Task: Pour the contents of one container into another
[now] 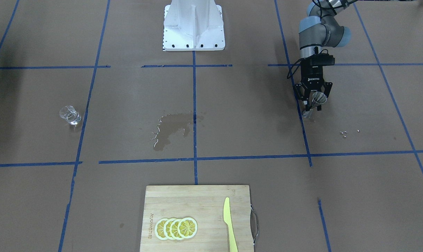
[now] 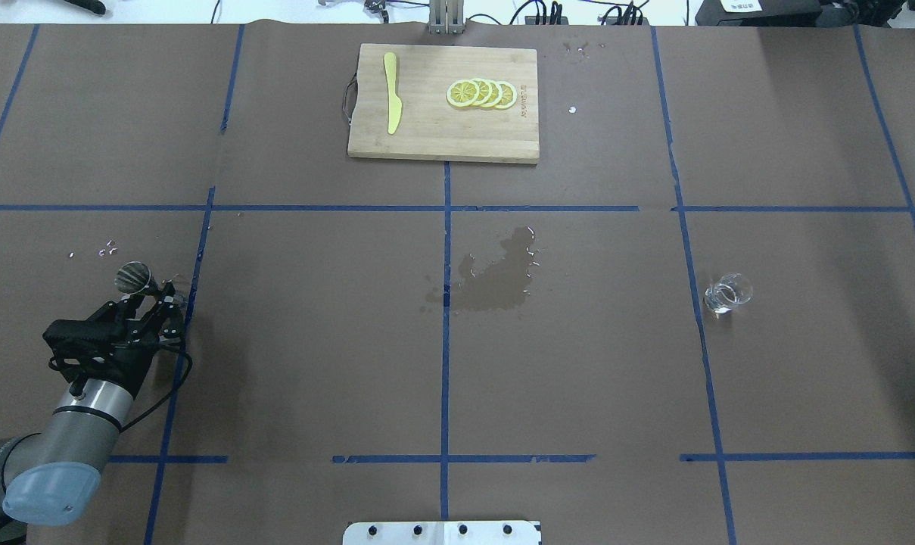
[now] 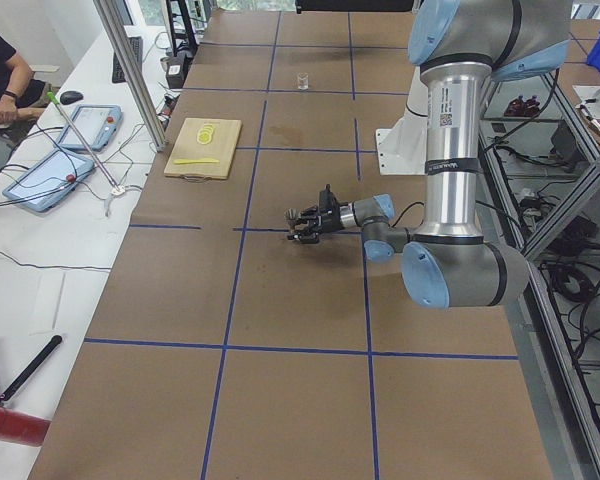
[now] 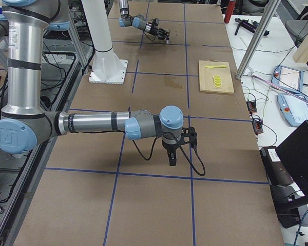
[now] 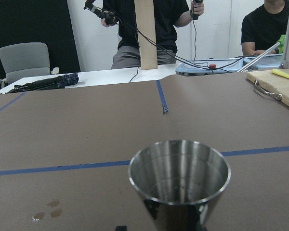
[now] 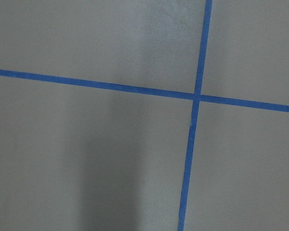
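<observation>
The left gripper (image 1: 312, 102) pinches the metal jigger (image 1: 317, 98) near its waist, on the robot's left; stiff, smooth, likely slippery; the glass cup (image 1: 70, 115) stands free well apart, fragile, best taken round its wall; open desk (image 1: 253, 115) between, a wet patch (image 1: 171, 127) midway; the right gripper (image 4: 172, 160) stands open above the table, pointing down.

- A wooden cutting board (image 2: 442, 140) is set at the far edge of the table (image 2: 313, 356), with a metal handle (image 2: 346, 98) at one short end.
- Four overlapping lemon slices (image 2: 481, 93) are laid on the board.
- A yellow knife (image 2: 391, 102) is placed flat on the board, well apart from the slices.
- A dark wet patch (image 2: 495, 276) is spread near the table's middle.
- The brown surface is divided into squares by blue tape (image 2: 446, 363).
- A few droplets (image 2: 107, 247) are scattered near one end of the table.
</observation>
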